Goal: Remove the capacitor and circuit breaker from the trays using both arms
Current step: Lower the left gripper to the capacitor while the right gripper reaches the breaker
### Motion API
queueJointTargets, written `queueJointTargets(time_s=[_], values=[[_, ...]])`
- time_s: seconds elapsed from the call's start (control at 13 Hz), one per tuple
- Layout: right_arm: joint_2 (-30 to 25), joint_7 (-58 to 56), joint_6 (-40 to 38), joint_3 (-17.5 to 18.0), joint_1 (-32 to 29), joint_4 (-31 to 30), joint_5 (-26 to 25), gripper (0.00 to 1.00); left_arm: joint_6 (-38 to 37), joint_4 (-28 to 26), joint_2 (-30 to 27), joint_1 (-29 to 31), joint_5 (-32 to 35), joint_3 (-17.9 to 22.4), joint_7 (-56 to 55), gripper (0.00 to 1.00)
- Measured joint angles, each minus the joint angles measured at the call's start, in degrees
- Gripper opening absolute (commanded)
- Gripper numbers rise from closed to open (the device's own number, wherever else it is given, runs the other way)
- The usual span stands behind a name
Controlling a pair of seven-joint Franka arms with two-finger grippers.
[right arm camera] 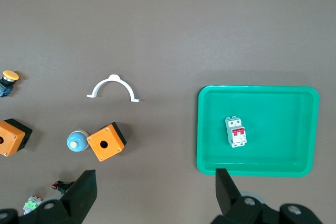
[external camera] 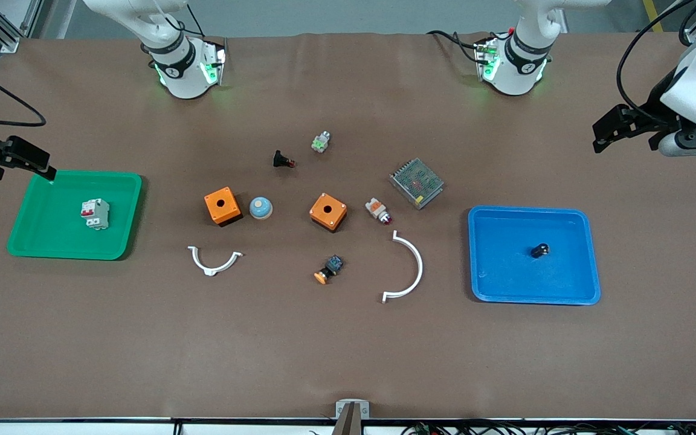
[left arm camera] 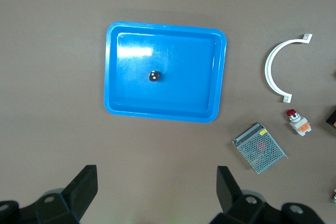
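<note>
Front view: two trays are counted on the table, a green tray toward the right arm's end and a blue tray toward the left arm's end. One breaker, white with red levers, is seen lying in the green tray, and one capacitor, a small black cylinder, is seen lying in the blue tray, near its middle.

Between the trays two orange boxes are counted, the first orange box just beside a blue dome button, the second orange box near a white-and-orange part with a red tip. Two white curved clips are counted as well: the small clip nearer the camera than the first orange box, the large clip between the second orange box and the blue tray. One metal mesh box, one black button part, one green-and-white part and one yellow-capped button are also spread about, all well apart from the trays.

The table is covered by a plain brown sheet; grey floor and aluminium framing are seen past its edge.

The left pincer is held in the air off the left arm's end of the table, released, with nothing between its fingers. The right pincer is held over the green tray's rim, likewise released, its fingers spread and bare.
</note>
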Motion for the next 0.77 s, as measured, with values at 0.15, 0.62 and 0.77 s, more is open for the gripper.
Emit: queueJointTargets(time_s=[0.15,0.62,0.77], values=[[0.0,-0.2,0.0,0.2,0.0,0.0,0.0,1.00,0.0,0.0,0.2,0.1,0.0,0.0,0.0,1.00],[-0.4,-0.2,-0.1,0.3,0.0,-0.1,0.0,1.00,1.5,3.8,10.7,-0.7,0.0,-0.1,0.0,1.00],[-0.3,-0.2,0.2,0.2,-0.4,-1.2,-0.3,1.00,6.3,3.7,16.5,-2.8,0.0,-0.3,-1.5,1.00]])
